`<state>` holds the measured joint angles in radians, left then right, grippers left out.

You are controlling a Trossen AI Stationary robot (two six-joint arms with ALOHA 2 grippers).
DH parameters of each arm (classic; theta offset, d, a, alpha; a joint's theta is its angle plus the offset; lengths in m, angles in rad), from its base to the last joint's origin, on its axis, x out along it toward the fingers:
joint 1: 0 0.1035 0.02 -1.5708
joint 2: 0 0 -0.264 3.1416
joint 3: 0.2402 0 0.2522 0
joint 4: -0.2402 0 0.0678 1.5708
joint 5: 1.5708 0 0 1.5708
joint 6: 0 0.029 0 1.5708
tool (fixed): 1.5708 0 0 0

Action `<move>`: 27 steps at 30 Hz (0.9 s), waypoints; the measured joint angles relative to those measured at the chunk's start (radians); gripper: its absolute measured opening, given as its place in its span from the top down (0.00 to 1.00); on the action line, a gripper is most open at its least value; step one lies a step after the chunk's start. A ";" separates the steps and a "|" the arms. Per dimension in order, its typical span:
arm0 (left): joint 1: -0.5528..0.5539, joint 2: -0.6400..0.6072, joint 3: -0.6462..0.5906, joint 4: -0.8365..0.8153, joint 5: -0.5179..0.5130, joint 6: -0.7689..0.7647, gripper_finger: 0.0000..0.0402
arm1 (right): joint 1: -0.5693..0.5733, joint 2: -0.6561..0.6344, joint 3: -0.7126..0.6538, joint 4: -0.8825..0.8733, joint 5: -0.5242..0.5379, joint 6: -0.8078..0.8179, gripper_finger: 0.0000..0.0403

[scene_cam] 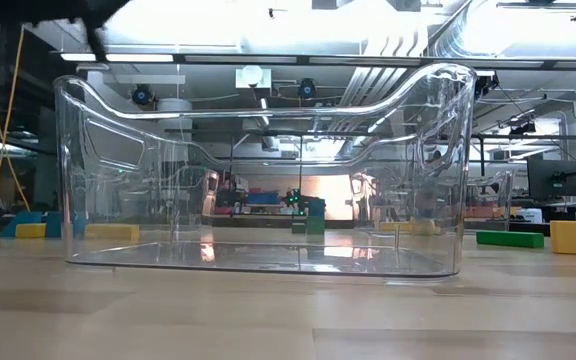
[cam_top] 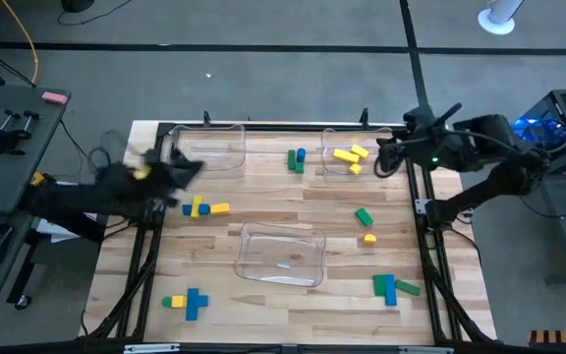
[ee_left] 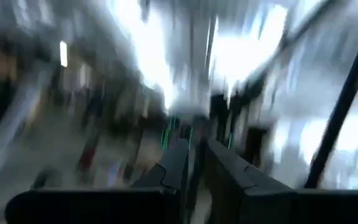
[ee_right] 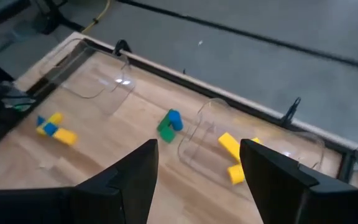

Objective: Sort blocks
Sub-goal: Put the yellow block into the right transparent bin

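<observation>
The blocks (cam_top: 362, 216) lie scattered on the desk (cam_top: 273, 206), some in the tray (cam_top: 347, 162). They look light, stiff and smooth, best pinched across flat sides. The left gripper (cam_top: 170, 169) has narrow jaws, holding nothing; the right gripper (ee_right: 194, 168) has wide, empty jaws.

You have three trays on the surface (cam_top: 263, 197): one at the far left (cam_top: 209, 146), one at the far right (cam_top: 347, 157) with blocks (cam_top: 349, 157) in it, and one near the middle front (cam_top: 281, 254). Between the two far trays stands a small group of blocks (cam_top: 296, 160). More blocks lie left of centre (cam_top: 204, 207), front left (cam_top: 187, 302), right of centre (cam_top: 365, 224) and front right (cam_top: 393, 287).
</observation>
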<state>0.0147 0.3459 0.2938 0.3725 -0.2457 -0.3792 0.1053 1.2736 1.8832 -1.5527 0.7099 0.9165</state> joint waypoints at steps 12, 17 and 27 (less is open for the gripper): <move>0.001 0.646 0.596 -1.335 -0.093 0.059 0.89 | -0.026 0.016 0.000 -0.019 0.006 -0.123 0.44; 0.011 0.819 0.566 -1.278 0.015 0.030 0.88 | -0.026 0.013 0.000 -0.019 0.005 -0.140 0.44; 0.173 1.112 0.614 -1.328 0.257 0.203 0.62 | -0.027 0.013 0.000 -0.018 -0.010 -0.184 0.44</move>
<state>0.1872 1.4580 0.9074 -0.9558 0.0114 -0.1758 0.0784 1.2869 1.8832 -1.5711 0.6996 0.7322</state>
